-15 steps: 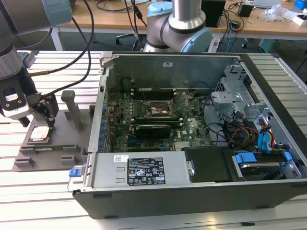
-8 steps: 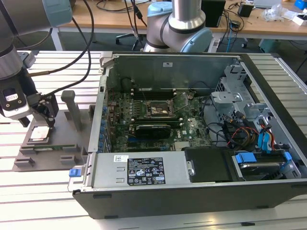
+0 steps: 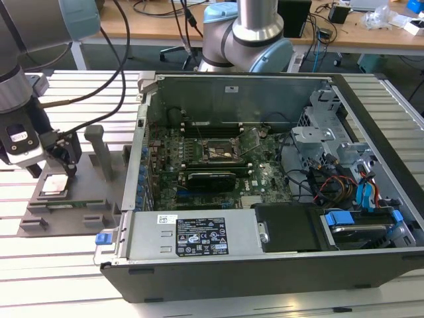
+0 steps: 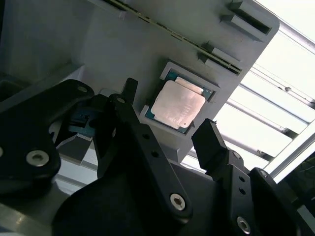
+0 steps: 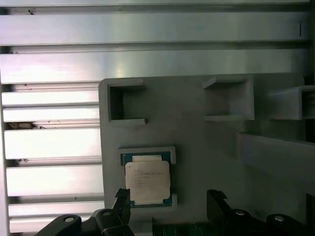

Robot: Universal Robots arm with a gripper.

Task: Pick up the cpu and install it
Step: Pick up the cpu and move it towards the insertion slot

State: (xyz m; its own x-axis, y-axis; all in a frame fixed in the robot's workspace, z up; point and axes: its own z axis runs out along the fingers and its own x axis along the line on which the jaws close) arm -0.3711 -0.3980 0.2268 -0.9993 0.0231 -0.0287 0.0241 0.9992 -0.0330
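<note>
Bench (image 3: 59, 271): ribbed aluminium slats, carrying everything listed below.

Computer case (image 3: 265, 265): large dark tower laid on its side with the side panel off, taking up the middle and the exterior view's right. Drive cages and bundled cables sit at its right end.

Arm (image 3: 252, 26): grey tube with pale blue joint caps. Its base stands behind the case, and it reaches over to the exterior view's left, ending above the fixture.

Motherboard (image 3: 199, 165): green board flat inside the case. The dark square socket frame (image 3: 222, 152) sits near its middle.

Fixture (image 3: 73, 212): flat grey parts tray on the bench, just beside the case on the exterior view's left. It has upright posts, open-sided pockets and one shallow square recess.

Tool (image 4: 170, 108): black two-finger unit, lowered close over the fixture. In both wrist views its fingers (image 5: 122, 199) stand apart, one to either side of the recess, closed on nothing. Whether a fingertip touches the recess edge cannot be told.

Cpu (image 5: 147, 179): small flat square chip with a silvery top and a thin greenish rim. It lies flat in the fixture's square recess, between the spread fingers, outside the case and well apart from the socket frame.
</note>
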